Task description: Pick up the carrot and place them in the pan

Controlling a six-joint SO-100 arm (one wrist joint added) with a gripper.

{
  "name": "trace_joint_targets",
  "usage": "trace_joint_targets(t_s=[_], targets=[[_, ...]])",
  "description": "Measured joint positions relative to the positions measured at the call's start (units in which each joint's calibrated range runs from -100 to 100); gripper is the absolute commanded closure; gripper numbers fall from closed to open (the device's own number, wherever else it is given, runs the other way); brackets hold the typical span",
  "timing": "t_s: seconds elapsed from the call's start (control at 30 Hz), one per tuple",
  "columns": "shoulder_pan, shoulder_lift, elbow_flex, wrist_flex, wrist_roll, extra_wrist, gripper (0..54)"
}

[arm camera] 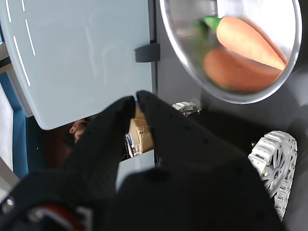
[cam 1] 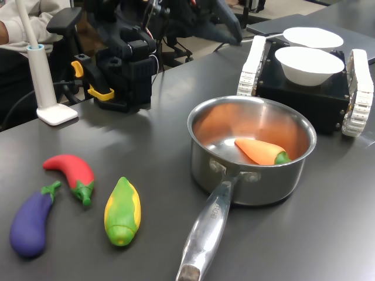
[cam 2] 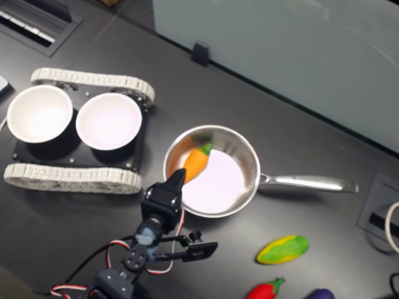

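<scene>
Carrot [cam 1: 262, 151] lies inside the pan [cam 1: 252, 175], right of centre in the first exterior view, green cap toward the pan's right wall, nothing gripping it. In the second exterior view the carrot [cam 2: 196, 162] sits at the pan's [cam 2: 246, 187] left inner wall, pan handle running to frame right. Tool [arm camera: 135, 98]: black jaws nearly together at the tips, nothing between them, seen in the wrist view. In the second exterior view the tool [cam 2: 177, 177] points at the pan's near-left rim. Desk [cam 1: 328, 234] dark grey.
</scene>
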State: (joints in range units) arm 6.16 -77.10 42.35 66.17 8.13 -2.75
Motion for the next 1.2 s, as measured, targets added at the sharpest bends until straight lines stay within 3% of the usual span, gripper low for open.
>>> trace_joint_targets(t_s=[0.53, 1.2], targets=[[-4.0, -14.3, 9.0, 3.7, -0.2, 0.0, 53.4], [-6.4, -17.7, 23.3, 4.4, -1.9, 0.0, 53.4]])
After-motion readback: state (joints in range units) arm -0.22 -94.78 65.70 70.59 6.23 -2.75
